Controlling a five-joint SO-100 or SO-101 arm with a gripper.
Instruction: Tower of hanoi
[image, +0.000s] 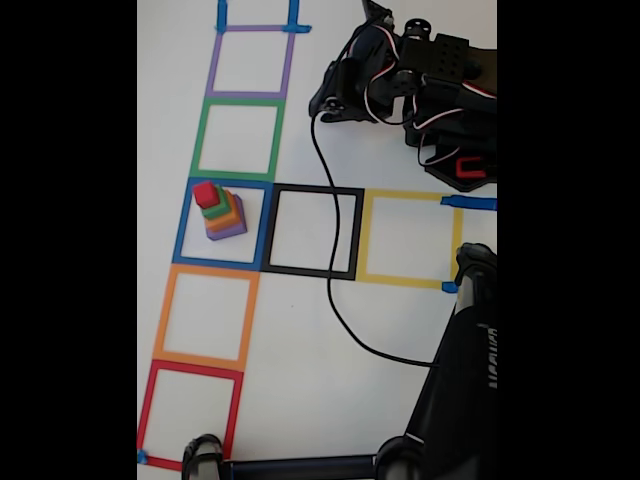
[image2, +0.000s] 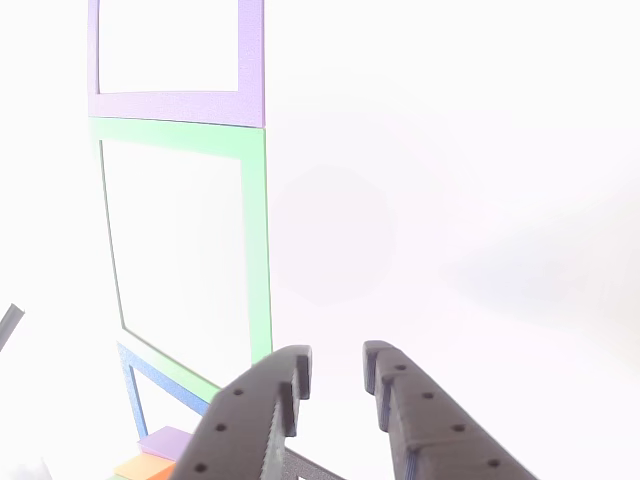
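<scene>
The tower of hanoi (image: 222, 212) stands stacked inside the blue tape square (image: 188, 225) in the fixed view: purple cube at the bottom, then orange, green and red on top. In the other view, only the purple cube (image2: 168, 441) and a bit of the orange cube (image2: 138, 467) peek in at the bottom left. My gripper (image: 320, 106) rests folded at the upper right, well away from the stack. Its dark fingers (image2: 262, 410) rise from the bottom edge of the other view. The gripper (image2: 337, 362) is open by a narrow gap with nothing in it.
Purple (image: 212, 62), green (image: 200, 140), orange (image: 160, 310) and red (image: 146, 410) tape squares form a column with the blue one. Black (image: 356, 235) and yellow (image: 364, 235) squares lie to its right. A black cable (image: 330, 290) crosses the table. A black stand (image: 465, 380) fills the lower right.
</scene>
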